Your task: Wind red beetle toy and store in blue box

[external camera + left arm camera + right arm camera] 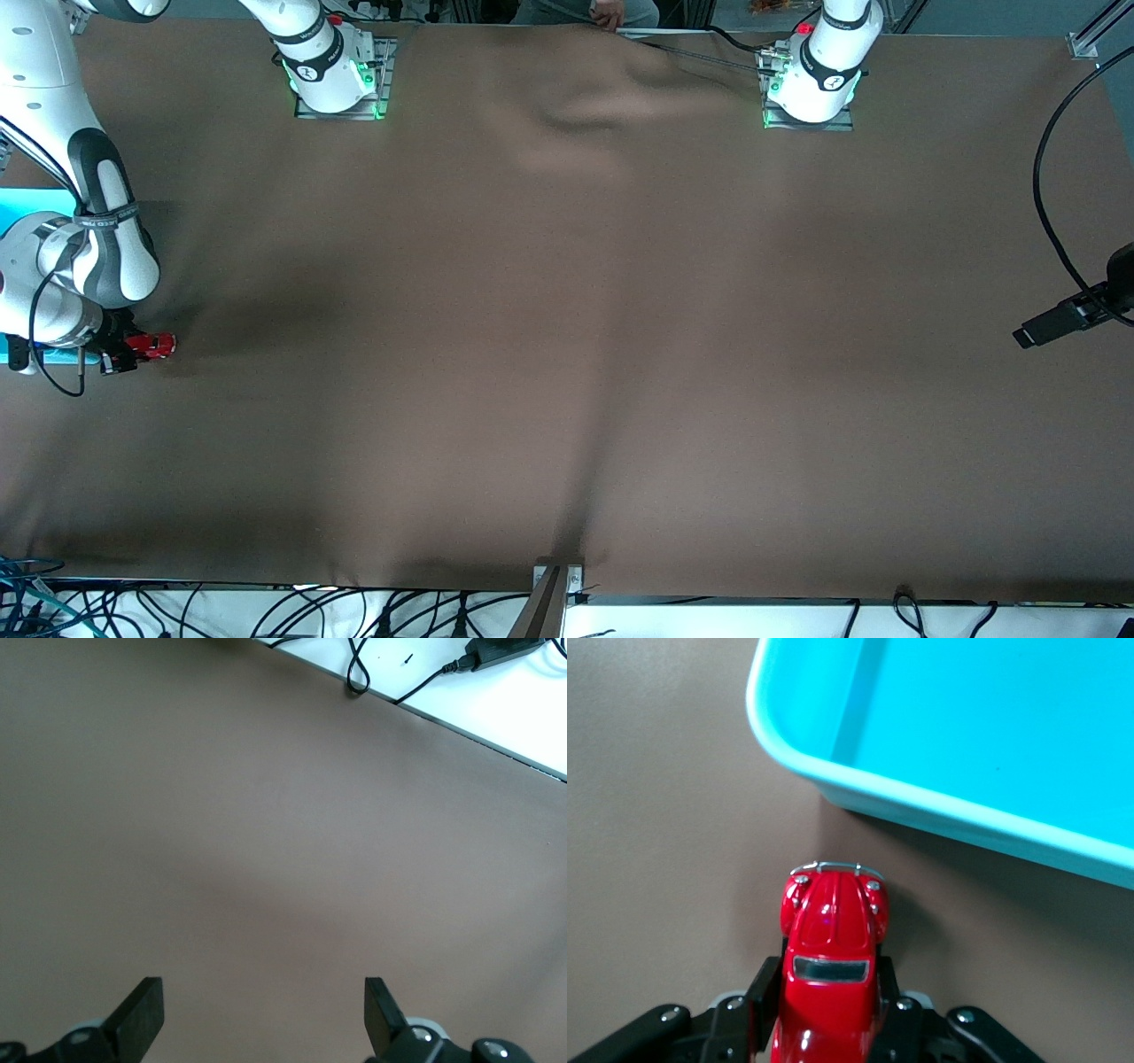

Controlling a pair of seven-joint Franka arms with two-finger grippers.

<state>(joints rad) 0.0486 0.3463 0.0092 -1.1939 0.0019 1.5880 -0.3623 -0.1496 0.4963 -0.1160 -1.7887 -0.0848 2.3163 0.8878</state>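
Note:
My right gripper [827,983] is shut on the red beetle toy [833,930], its fingers clamping the car's sides. The toy's nose points at the outer wall of the blue box [921,802], a short gap away. In the front view the toy [155,345] shows at the right arm's end of the table, held by the right gripper [124,356]. The blue box [31,206] is mostly hidden under that arm. My left gripper [263,992] stands open over bare cloth with nothing between its fingers. It waits at the left arm's end of the table [1054,326].
Brown cloth [567,354] covers the whole table. A black cable [1045,177] loops at the left arm's end. Cables lie off the table's edge nearest the front camera.

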